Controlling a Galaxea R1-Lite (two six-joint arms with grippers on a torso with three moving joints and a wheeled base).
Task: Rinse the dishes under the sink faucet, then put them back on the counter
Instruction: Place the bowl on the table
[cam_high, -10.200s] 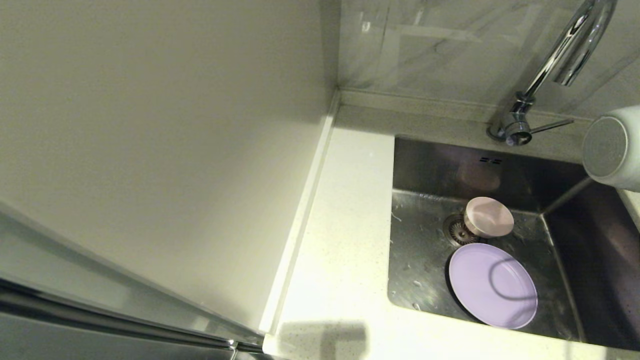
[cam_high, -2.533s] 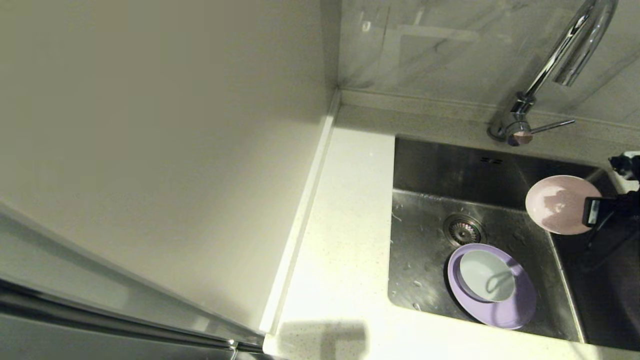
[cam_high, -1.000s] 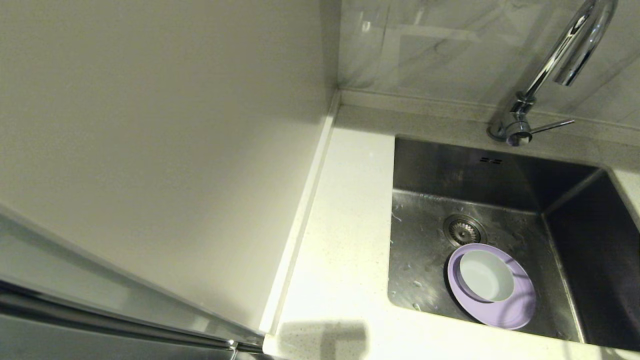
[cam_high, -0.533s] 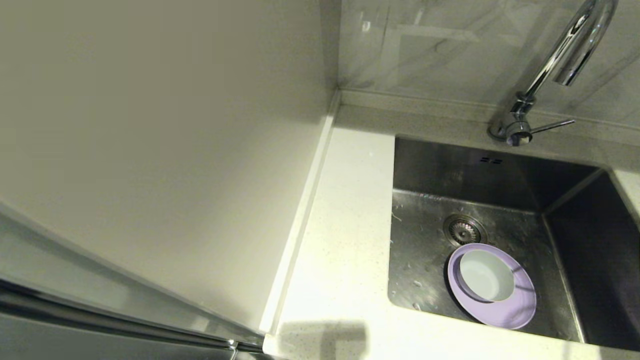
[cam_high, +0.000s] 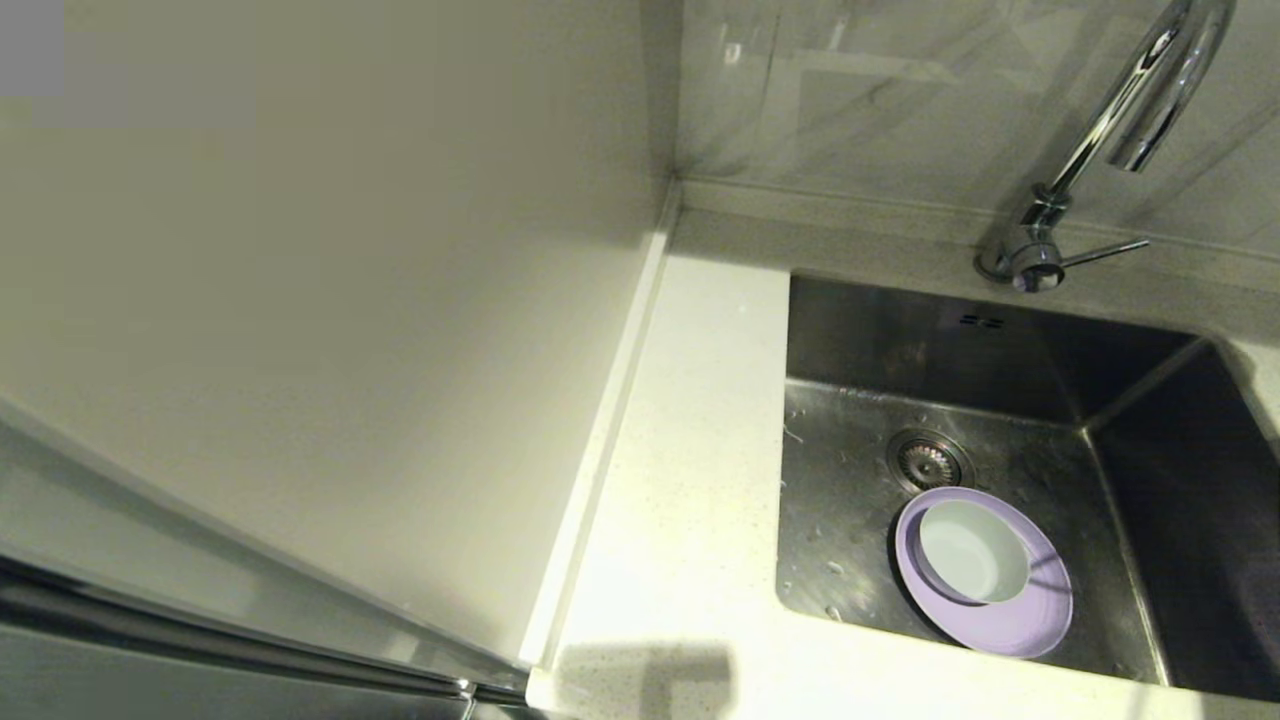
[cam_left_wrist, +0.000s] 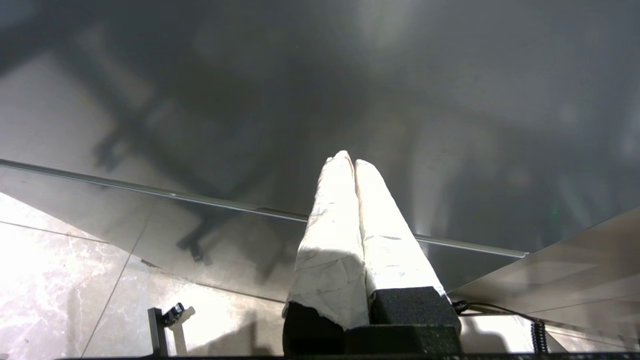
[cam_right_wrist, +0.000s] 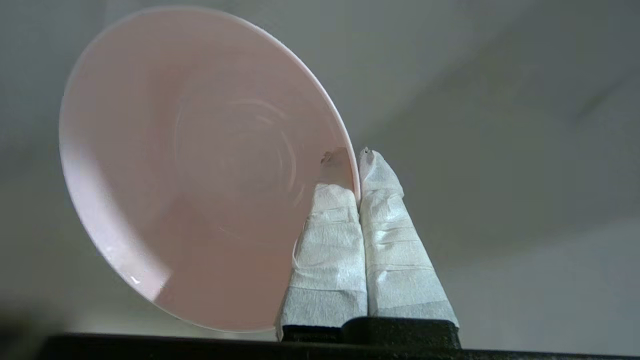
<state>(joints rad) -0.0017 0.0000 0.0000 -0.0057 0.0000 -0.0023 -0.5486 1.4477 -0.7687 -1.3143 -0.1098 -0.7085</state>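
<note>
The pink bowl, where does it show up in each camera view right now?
Head view: not in it; only the blue-green bowl on the lilac plate lies in the sink.
Left wrist view: not in it.
Right wrist view: the pink bowl fills the left half of the frame, its rim pinched by the right gripper.
Shared landmark: none.

- The faucet (cam_high: 1120, 130) is cut off at the upper right edge of the head view.
- The sink (cam_high: 1180, 520) is cut off at the right edge.
- Part of the lilac plate (cam_high: 1020, 620) is hidden under the blue-green bowl (cam_high: 972, 550).

kitchen, steel sink (cam_high: 850, 330), chrome faucet (cam_high: 1090, 150)
</note>
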